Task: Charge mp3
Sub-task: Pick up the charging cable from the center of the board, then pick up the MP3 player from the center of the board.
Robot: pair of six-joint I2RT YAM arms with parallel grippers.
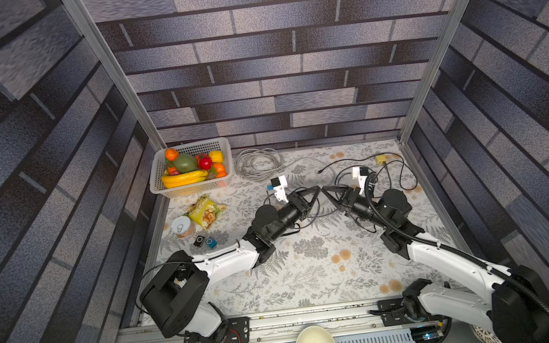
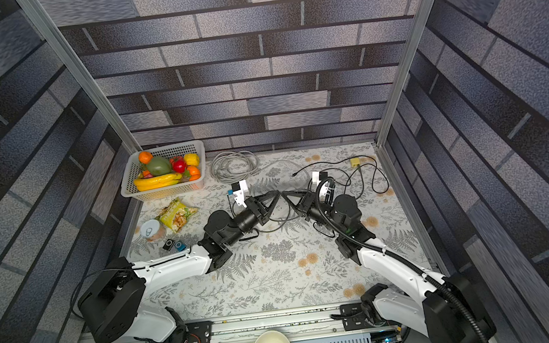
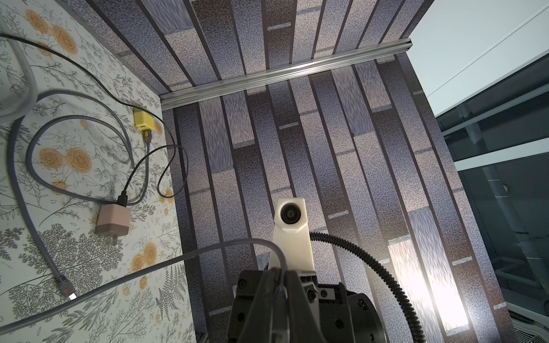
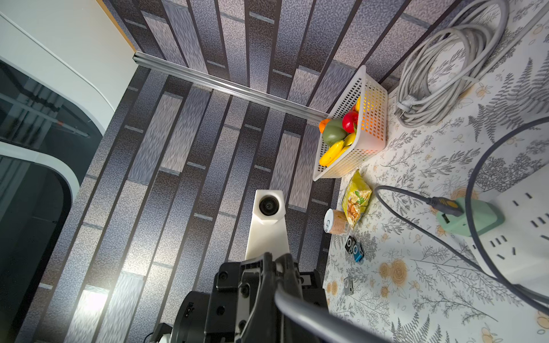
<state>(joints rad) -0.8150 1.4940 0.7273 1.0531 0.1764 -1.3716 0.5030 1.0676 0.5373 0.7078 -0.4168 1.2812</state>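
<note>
Cable (image 3: 202,253) clamped; left tool (image 1: 317,191) faces right tool (image 1: 327,191).

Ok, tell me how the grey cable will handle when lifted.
Probably floppy: the grey cable arcs and droops from the left tool to the table. Likely light, being thin. Smooth jacket, so it may slip.

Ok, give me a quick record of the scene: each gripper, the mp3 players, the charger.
left gripper: shut on the grey cable
right gripper: shut on the grey cable, facing the left gripper
mp3 players: black mp3 player and blue mp3 player side by side near the can, not held
charger: green charger on the white power strip, a cable plugged into it
</note>
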